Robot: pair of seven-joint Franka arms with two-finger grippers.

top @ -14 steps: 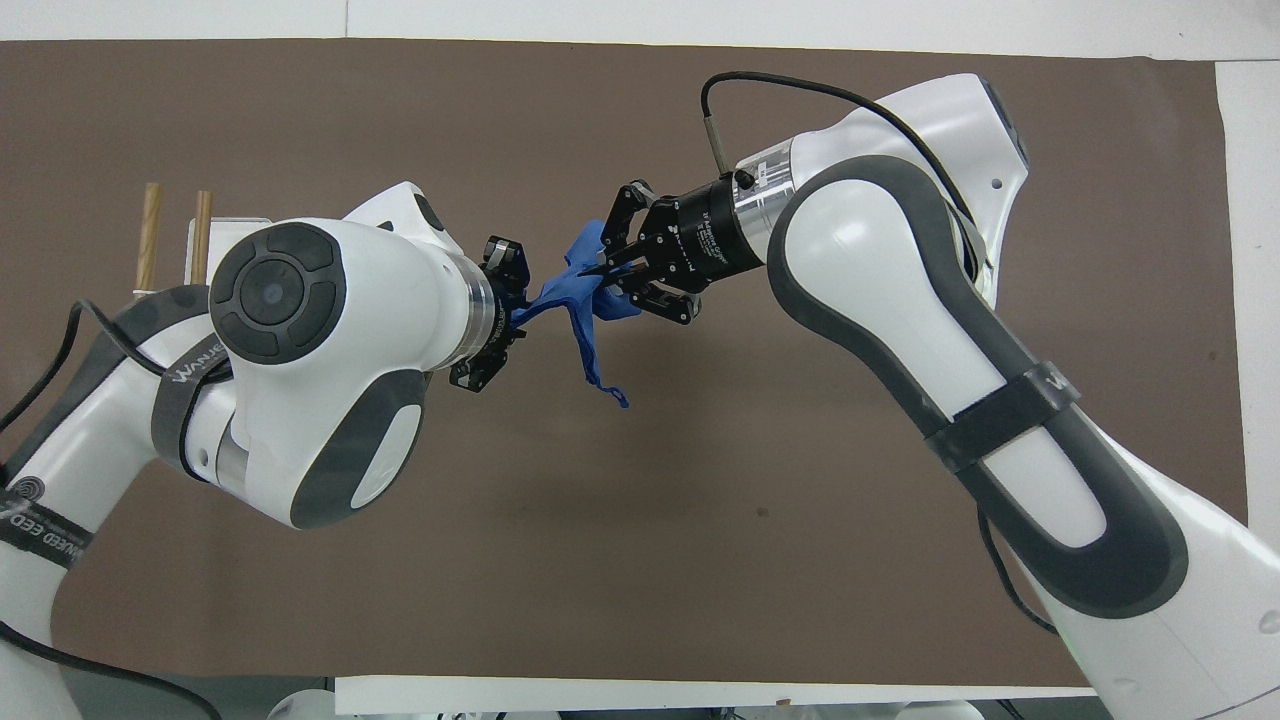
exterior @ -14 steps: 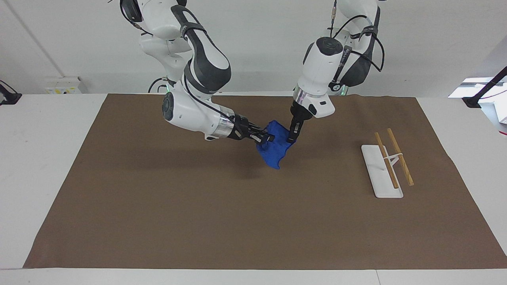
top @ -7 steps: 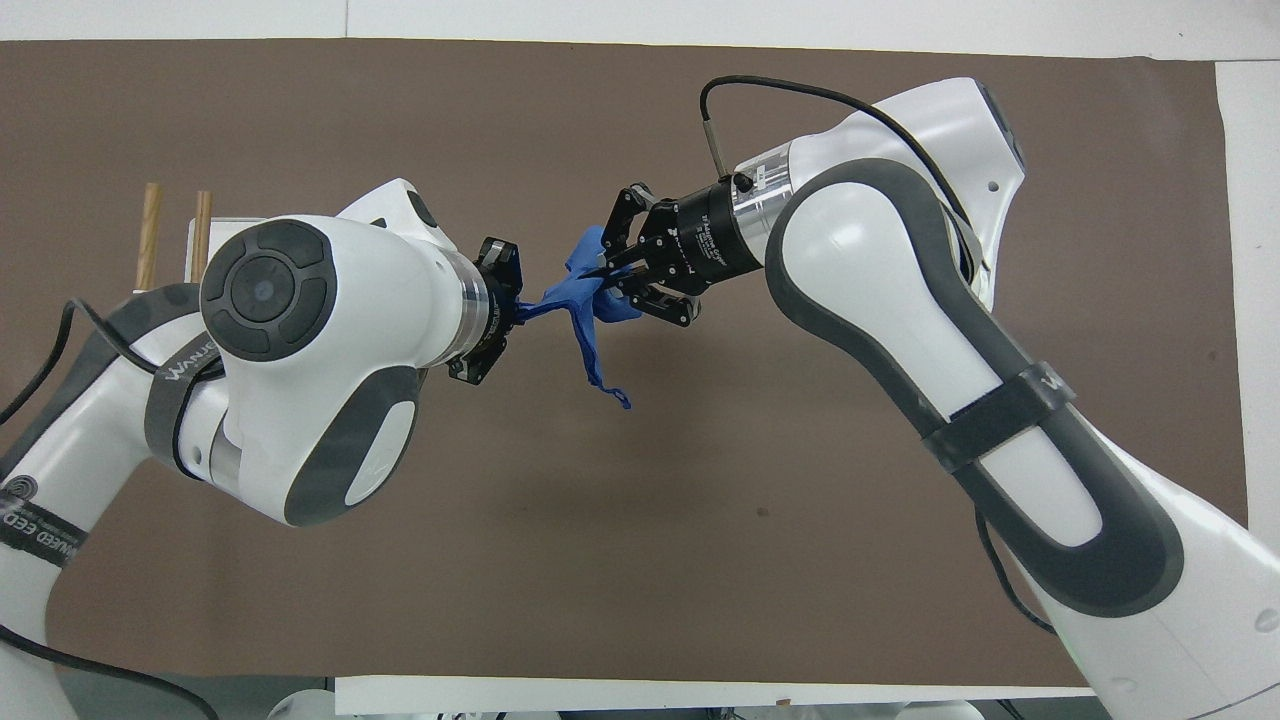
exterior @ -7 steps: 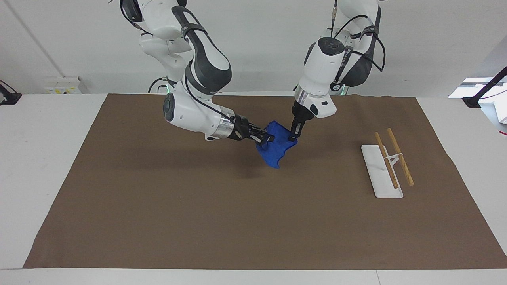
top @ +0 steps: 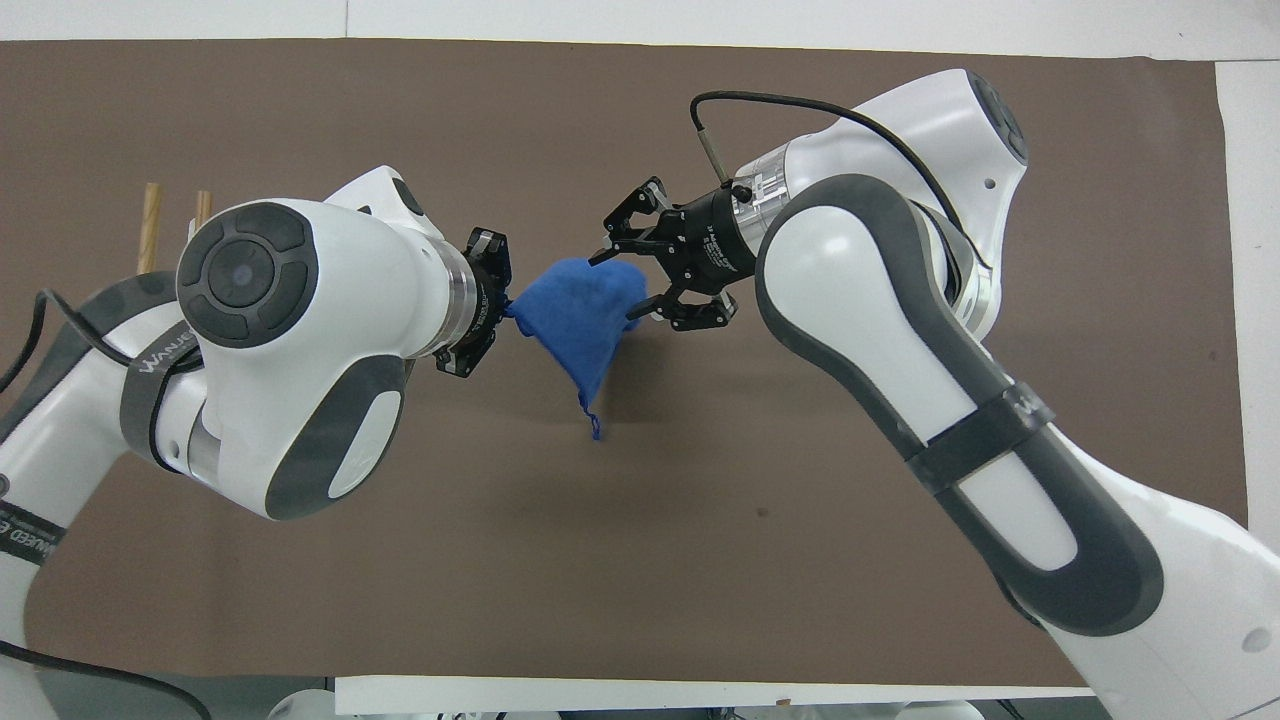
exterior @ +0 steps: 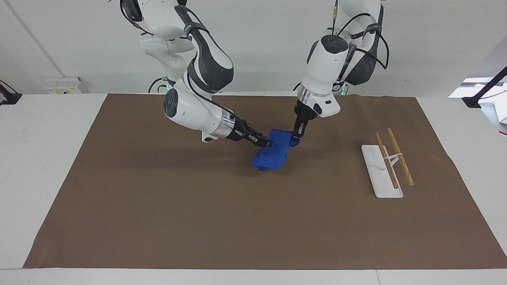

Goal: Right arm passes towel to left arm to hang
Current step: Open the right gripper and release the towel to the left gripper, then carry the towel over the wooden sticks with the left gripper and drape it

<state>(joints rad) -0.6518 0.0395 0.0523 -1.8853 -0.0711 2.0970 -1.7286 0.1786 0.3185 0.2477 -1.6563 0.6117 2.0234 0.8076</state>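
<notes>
Two arms (exterior: 198,111) (exterior: 328,75), one towel (exterior: 273,152), one rack (exterior: 386,166)

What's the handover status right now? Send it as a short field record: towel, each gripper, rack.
towel: blue towel in the air over the middle of the brown mat, hanging from one pinched corner
left gripper: left gripper shut on the towel's corner
right gripper: right gripper beside the towel, fingers spread open, no grip
rack: towel rack on the mat toward the left arm's end of the table, both wooden rails bare
handover: towel now carried by the left gripper alone; hanging not yet done
</notes>
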